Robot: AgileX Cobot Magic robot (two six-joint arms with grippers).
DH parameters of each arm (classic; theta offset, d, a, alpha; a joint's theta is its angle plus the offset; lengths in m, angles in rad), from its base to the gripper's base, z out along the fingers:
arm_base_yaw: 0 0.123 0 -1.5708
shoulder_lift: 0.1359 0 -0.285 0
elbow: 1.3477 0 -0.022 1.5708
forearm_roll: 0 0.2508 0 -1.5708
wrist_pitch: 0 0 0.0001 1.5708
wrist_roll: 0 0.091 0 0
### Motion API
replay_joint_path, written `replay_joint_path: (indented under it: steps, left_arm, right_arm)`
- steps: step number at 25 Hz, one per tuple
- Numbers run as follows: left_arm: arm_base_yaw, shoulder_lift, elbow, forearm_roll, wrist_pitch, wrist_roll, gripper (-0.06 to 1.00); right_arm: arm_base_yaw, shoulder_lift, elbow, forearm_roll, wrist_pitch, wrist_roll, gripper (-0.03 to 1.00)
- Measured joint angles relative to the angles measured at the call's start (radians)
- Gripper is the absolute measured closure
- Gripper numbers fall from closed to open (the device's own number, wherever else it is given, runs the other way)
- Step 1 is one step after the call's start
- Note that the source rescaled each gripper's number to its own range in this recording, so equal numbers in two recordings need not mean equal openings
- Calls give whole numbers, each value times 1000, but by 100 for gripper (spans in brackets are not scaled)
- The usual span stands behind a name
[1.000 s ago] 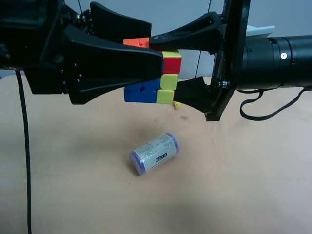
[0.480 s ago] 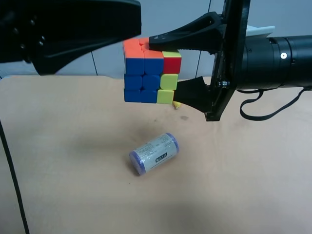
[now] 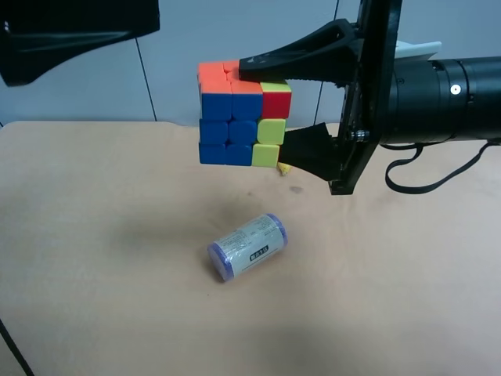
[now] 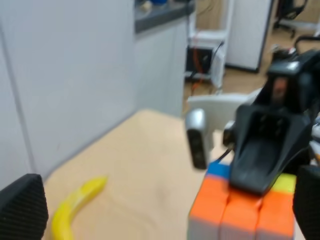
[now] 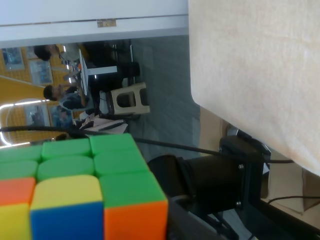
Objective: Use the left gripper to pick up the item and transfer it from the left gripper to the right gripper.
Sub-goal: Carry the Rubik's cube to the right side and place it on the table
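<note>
Aloft, right claw [image 3: 266, 106] clamps the cube [image 3: 231, 117] above tan table [image 3: 117, 274]; left claw [image 3: 94, 35] gapes

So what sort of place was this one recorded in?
Most likely a robot test bench in a shared office or lab: a pale wooden table backed by grey partition panels, and, beyond the puzzle cube in the right wrist view, seated people among desks and a stool.

Tan tabletop [image 3: 102, 313]; grey panelled wall [image 3: 86, 98]; beige stool [image 5: 129, 99] beyond.
</note>
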Motion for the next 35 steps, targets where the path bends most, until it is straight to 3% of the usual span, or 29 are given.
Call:
replay_joint_path:
  steps: [6,10,15,17,25,32,35]
  left_arm:
    - [0,-15,0,408,-8,-445,-4]
    - [0,-16,0,690,54,-749,-4]
    - [0,-29,0,973,152,-1020,-4]
    - [0,-43,0,1039,171,-1083,-4]
    - [0,-153,0,1082,217,-1099,-4]
    - [0,-199,0,1111,354,-1106,-4]
    - [0,-221,0,1114,420,-1165,-4]
  right_arm:
    - [0,0,0,0,0,0,96]
    - [0,0,0,0,0,-1,96]
    - [0,0,0,0,0,-4,96]
    - [0,0,0,0,0,-6,96]
    - [0,0,0,0,0,-8,96]
    - [0,0,0,0,0,-11,96]
    - [0,0,0,0,0,-17,96]
